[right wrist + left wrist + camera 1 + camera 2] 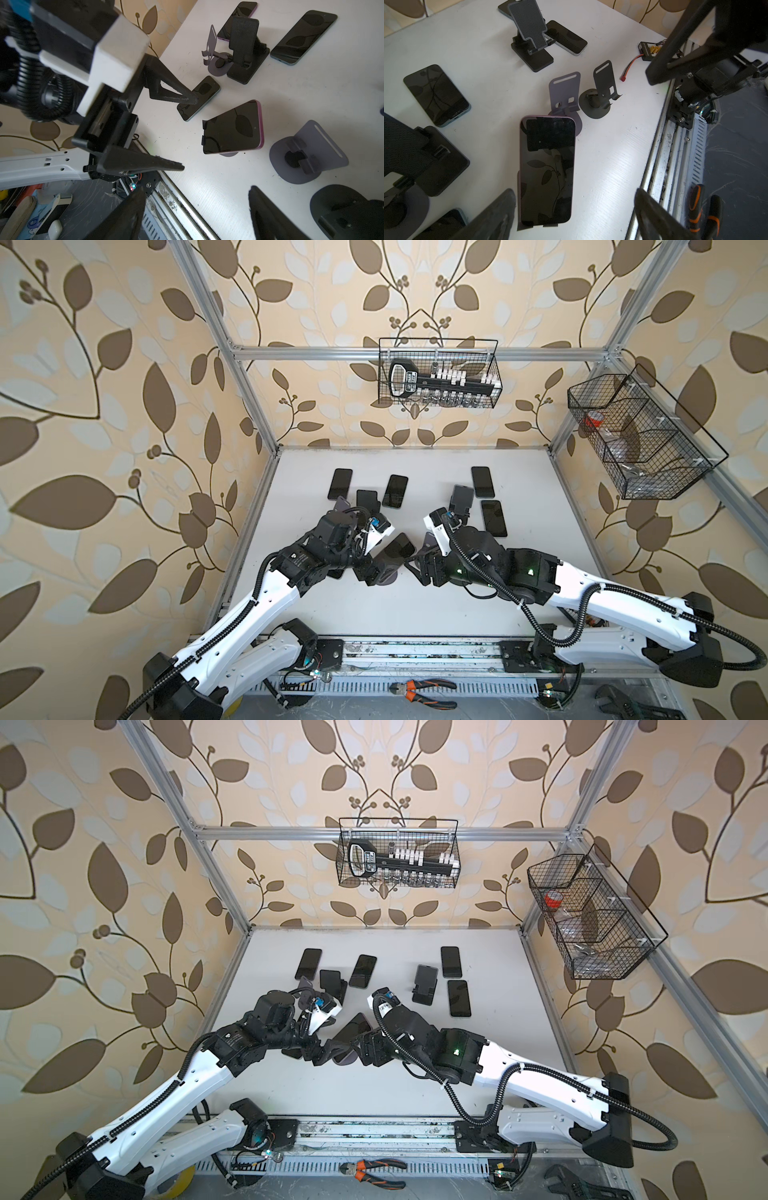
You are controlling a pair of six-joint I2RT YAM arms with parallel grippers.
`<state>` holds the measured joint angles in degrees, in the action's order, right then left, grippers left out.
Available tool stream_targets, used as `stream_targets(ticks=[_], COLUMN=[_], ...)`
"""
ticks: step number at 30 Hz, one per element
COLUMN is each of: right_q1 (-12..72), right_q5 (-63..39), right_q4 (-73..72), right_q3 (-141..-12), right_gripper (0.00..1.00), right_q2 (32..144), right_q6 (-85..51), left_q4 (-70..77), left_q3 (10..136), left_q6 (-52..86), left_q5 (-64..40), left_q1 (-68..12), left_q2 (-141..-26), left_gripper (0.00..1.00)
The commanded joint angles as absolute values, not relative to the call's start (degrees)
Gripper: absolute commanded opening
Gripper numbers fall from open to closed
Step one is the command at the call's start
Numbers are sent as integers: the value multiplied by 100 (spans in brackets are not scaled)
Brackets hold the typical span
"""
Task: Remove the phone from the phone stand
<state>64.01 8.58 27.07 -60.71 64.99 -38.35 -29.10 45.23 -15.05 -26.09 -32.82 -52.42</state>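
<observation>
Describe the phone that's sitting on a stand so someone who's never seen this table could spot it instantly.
On the white table, look between the left tool and the right tool. There a phone leans on a stand, dark screen up. The other phones lie flat; this pink-edged one alone is propped up.

Six phones [340, 483], six phone stands [564, 93], two wire baskets [438, 373], two arms [249, 614].

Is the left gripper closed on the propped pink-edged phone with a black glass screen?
No, the left gripper is open: its fingers stand apart, clear of the pink-edged phone.
</observation>
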Motion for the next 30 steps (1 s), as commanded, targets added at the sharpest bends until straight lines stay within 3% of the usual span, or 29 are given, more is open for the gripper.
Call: stream_targets(ticks=[1, 30], right_q1=[6434, 6427], right_q5=[1052, 1431], right_q4=[2817, 3052], right_q3=[-5937, -5648], right_gripper=[79, 83], right_q2=[6347, 5845], right_q6=[-3840, -3921], left_q4=[-2679, -2164], left_q3=[4561, 4754], left_q6=[-1645, -1845], left_q5=[-2348, -1784], left_q1=[-3466, -3674], left_q2=[-5396, -6524], left_gripper=[89, 91])
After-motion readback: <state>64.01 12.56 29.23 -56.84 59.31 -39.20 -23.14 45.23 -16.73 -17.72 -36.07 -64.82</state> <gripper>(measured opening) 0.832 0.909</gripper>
